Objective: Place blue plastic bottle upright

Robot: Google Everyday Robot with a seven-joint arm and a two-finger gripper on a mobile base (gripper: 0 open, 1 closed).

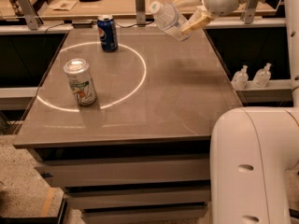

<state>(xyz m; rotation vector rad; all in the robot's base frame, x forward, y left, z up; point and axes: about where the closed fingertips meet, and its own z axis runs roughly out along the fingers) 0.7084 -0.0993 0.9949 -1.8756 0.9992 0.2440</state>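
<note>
The gripper [181, 17] is hanging in the air to the right of the dark blue soda can [107, 33] and higher than it, over the far part of the table [177, 101]. Its tan fingers [195, 20] are pinching the blue plastic bottle [167, 17], which is tilting with its white cap pointing up and toward the can, clear of the tabletop. Nearer than that can, a green-and-white can [80, 81] is standing upright. Two small pump bottles [252, 76] are sitting far to the can's right, beyond the table's edge.
</note>
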